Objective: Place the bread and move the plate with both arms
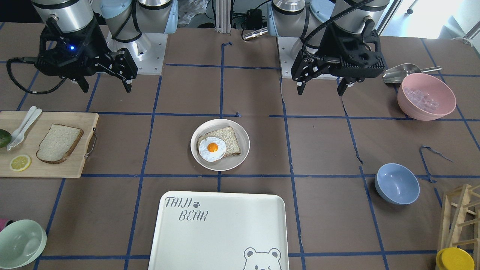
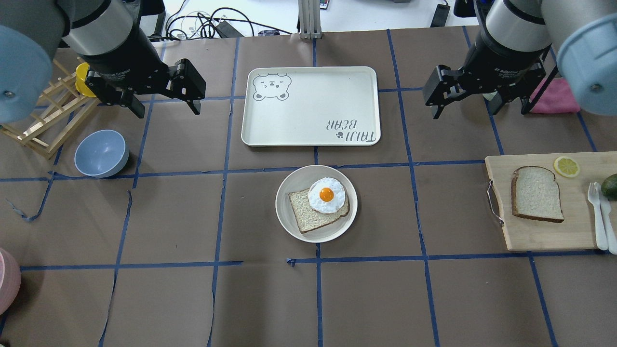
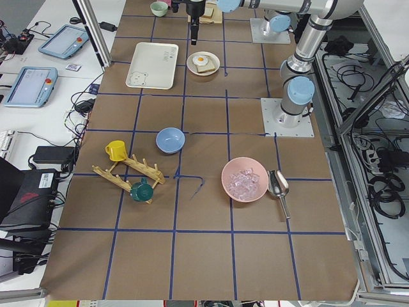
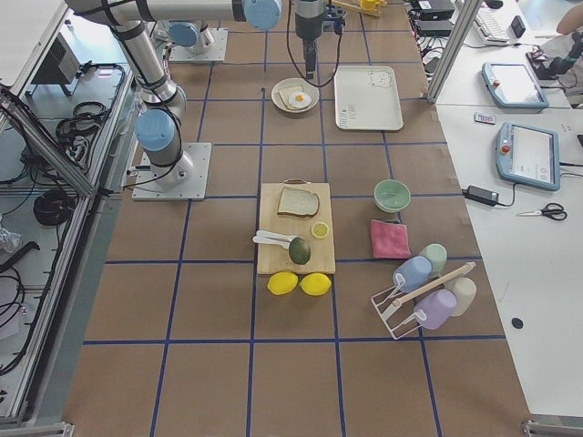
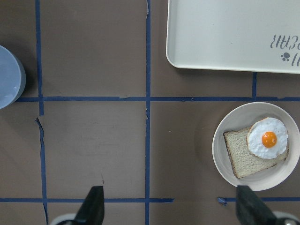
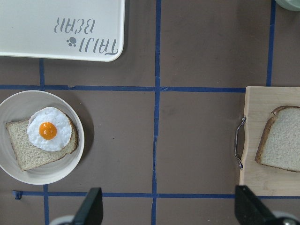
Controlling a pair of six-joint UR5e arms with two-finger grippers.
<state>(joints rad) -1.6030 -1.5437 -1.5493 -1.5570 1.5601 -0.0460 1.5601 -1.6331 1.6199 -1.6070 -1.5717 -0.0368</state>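
The bread point(image 1: 59, 143) is a pale slice lying on a wooden cutting board point(image 1: 75, 165); it also shows in the overhead view point(image 2: 536, 193) and the right wrist view point(image 6: 281, 138). The plate point(image 1: 232, 162) sits mid-table and holds a browner toast slice point(image 1: 228, 137) with a fried egg point(image 1: 212, 148); it also shows in the overhead view point(image 2: 294, 180), the left wrist view point(image 5: 243, 117) and the right wrist view point(image 6: 51, 176). My left gripper point(image 1: 321, 92) point(image 2: 167, 112) and right gripper point(image 1: 107, 89) point(image 2: 479, 112) hang open and empty above the table, apart from both.
The white "TAIJI BEAR" tray point(image 2: 308, 111) lies just beyond the plate. A blue bowl point(image 2: 101, 153) and wooden rack point(image 2: 43, 125) are on my left. A pink bowl point(image 1: 426, 96) with a scoop is near my left base. Lemon slice point(image 2: 566, 166) and cutlery share the board.
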